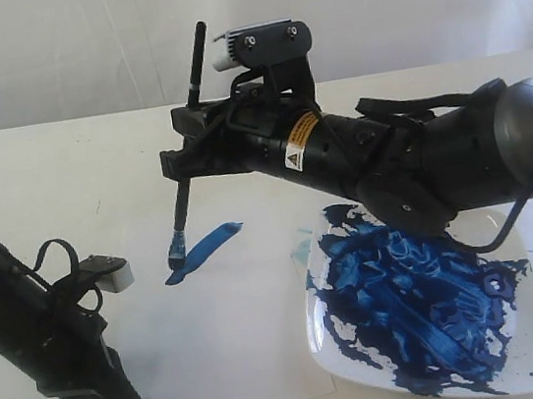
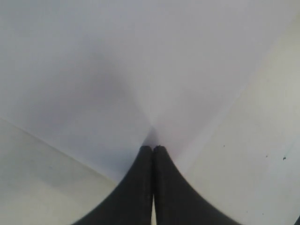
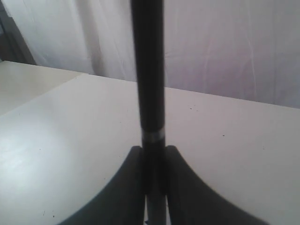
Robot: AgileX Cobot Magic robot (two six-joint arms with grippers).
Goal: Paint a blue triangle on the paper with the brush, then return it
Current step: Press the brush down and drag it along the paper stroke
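right gripper [image 1: 177,164] clamps long black-handled brush [image 1: 182,211], tip blue | thick blue stroke [image 1: 206,251] on off-white paper [image 1: 236,333] | left gripper [image 2: 153,150] jaws pressed together

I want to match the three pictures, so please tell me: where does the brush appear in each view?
Exterior view: the brush stands nearly upright left of centre, held by the right gripper, bristles down at the paper.
Left wrist view: not in it.
Right wrist view: its black handle runs up the middle.
Shared landmark: the cream table, in all three.
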